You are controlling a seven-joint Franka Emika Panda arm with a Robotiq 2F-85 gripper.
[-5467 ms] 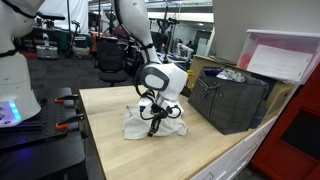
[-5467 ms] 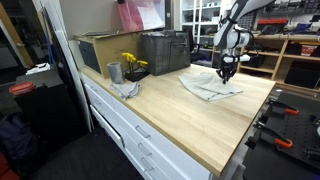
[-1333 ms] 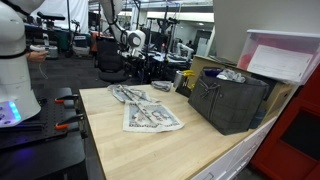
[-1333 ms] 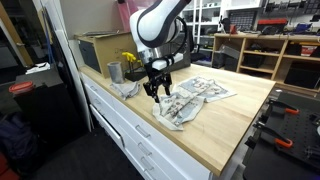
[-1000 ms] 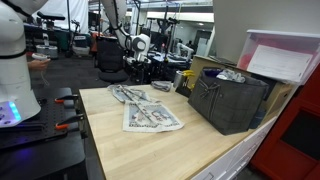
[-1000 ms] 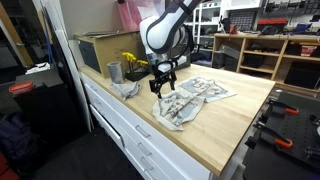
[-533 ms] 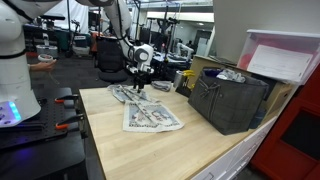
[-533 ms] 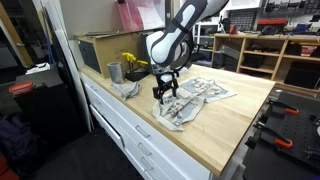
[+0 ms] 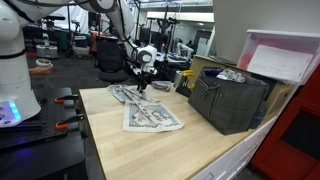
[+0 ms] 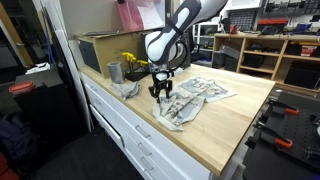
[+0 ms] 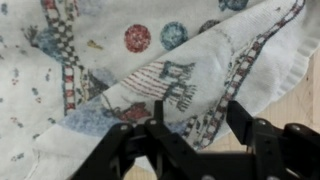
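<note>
My gripper [image 9: 140, 84] [image 10: 162, 93] hangs open just above a white patterned cloth [image 9: 128, 95] [image 10: 183, 110] that lies rumpled on the wooden table [image 9: 180, 150] [image 10: 220, 130]. In the wrist view the two black fingers [image 11: 198, 120] straddle a folded edge of this cloth [image 11: 110, 60], with nothing between them but fabric below. Another part of this cloth [image 9: 151, 117] [image 10: 208, 89] lies spread flat beside it.
A dark grey fabric tote [image 9: 228, 100] [image 10: 165, 50] stands at the table's back, with a white-lidded bin [image 9: 283, 55] above it. A metal cup [image 10: 114, 72], yellow flowers [image 10: 132, 62] and a crumpled grey cloth [image 10: 127, 89] sit near the table's end.
The gripper has come across the table to just over the rumpled cloth, now open. The cloth has not moved in the last second.
</note>
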